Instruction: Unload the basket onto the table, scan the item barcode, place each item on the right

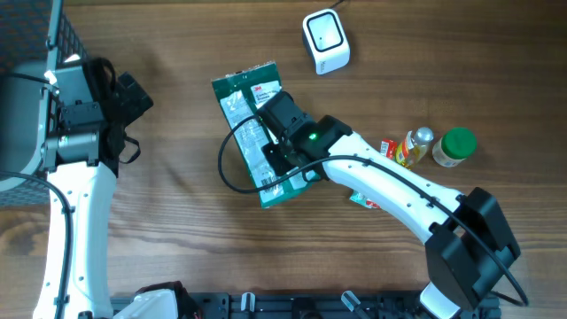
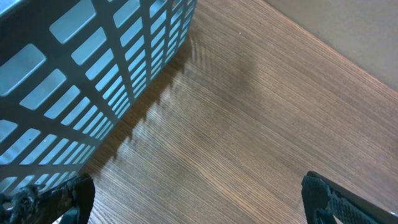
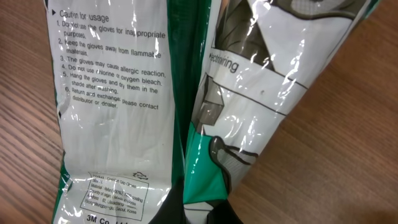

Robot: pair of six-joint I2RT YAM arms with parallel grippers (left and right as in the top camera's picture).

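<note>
At the middle of the counter (image 1: 177, 257), under my right arm, I see the glove pack (image 1: 248, 115) with its printed usage text facing up. The white scanner (image 1: 325, 42) stands well apart beyond its far end. My right tool (image 3: 199, 211) is pinched tight on a fold at the pack's middle. My left tool (image 2: 199, 198) hangs spread wide over bare wood beside the slotted basket (image 2: 93, 74).

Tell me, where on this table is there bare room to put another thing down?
The table is barest between the left arm and the glove packet. More room lies right of the scanner, above the small bottle and green-lidded jar. It is crowded around those two and the right arm.
</note>
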